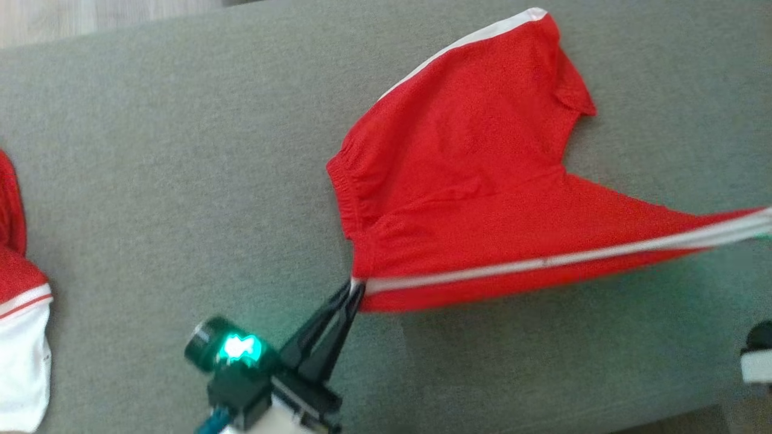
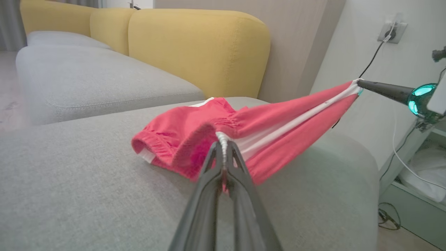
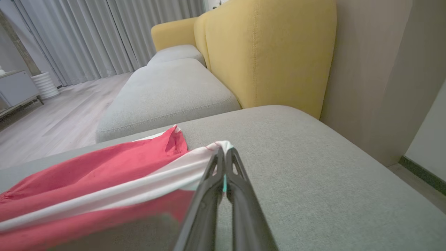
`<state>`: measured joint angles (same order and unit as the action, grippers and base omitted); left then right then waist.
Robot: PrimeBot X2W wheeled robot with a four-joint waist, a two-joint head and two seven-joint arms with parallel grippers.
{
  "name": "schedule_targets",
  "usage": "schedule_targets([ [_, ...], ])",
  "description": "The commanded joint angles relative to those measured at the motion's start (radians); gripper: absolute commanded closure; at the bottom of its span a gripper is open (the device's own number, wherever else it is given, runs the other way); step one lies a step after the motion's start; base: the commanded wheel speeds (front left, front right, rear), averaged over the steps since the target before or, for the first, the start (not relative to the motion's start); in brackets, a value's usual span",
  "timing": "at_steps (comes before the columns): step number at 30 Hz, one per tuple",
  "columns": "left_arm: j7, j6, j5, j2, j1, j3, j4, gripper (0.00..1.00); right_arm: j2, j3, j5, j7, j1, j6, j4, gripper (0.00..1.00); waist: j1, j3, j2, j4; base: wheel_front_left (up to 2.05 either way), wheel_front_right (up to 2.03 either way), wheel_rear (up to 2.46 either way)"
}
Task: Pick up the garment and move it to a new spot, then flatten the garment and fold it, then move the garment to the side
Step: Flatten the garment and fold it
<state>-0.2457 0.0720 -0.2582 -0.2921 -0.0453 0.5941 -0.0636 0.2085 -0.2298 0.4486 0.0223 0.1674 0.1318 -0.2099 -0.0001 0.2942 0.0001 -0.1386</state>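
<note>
- The garment (image 1: 470, 181), a pair of red shorts with a white stripe (image 1: 543, 262) down the side, lies on the grey sofa seat (image 1: 181, 150), right of centre in the head view. Its far leg rests flat on the cushion, and its near edge is lifted off it.
- The elastic waistband (image 1: 347, 187) faces the robot's left and the leg openings face its right.
- The left gripper (image 1: 356, 289) has its fingers pinched together on the waistband corner where the white stripe ends. The left wrist view shows white cloth clamped between the tips.
- The right gripper (image 3: 223, 150) has its fingers closed on the other end of the stripe, at the hem of the near leg.
- The stripe runs taut in a straight line between the two grippers, and the red cloth below it hangs clear of the seat.
- A green light (image 1: 241, 348) glows on the left wrist.
- A second garment (image 1: 18, 289), red and white, lies at the seat's left edge, well apart from the shorts.
- Nothing lies on the seat between the two garments.
- Yellow backrests (image 2: 198, 52) rise behind the seat, with another grey cushion (image 2: 87, 80) beside it.
- A wall socket (image 2: 392, 33) with a dark cable sits on the wall beyond the seat's end.
- Grey curtains (image 3: 104, 35) hang above a pale wood floor (image 3: 52, 122).
</note>
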Motion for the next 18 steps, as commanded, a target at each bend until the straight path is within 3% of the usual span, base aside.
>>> schedule_targets([
  [1, 0.007, 0.006, -0.008, 0.003, -0.084, -0.037, -0.009, 1.00, 0.035, 0.001, 0.010, -0.017, -0.067, -0.001, -0.015, 1.00, 0.0001, 0.018, -0.0001, 0.012, 0.00, 0.00, 0.00],
  [9, 0.066, 0.002, -0.035, 0.058, -0.261, -0.070, 0.075, 1.00, 0.120, 0.089, 0.017, -0.083, -0.325, -0.001, 0.129, 1.00, 0.0001, 0.072, -0.0001, 0.026, 0.00, 0.00, 0.00],
  [18, 0.168, -0.048, -0.033, 0.096, -0.452, -0.113, 0.176, 1.00, 0.201, 0.277, 0.002, -0.118, -0.721, -0.001, 0.442, 1.00, 0.0001, 0.158, -0.0001, 0.074, 0.00, 0.00, 0.00],
])
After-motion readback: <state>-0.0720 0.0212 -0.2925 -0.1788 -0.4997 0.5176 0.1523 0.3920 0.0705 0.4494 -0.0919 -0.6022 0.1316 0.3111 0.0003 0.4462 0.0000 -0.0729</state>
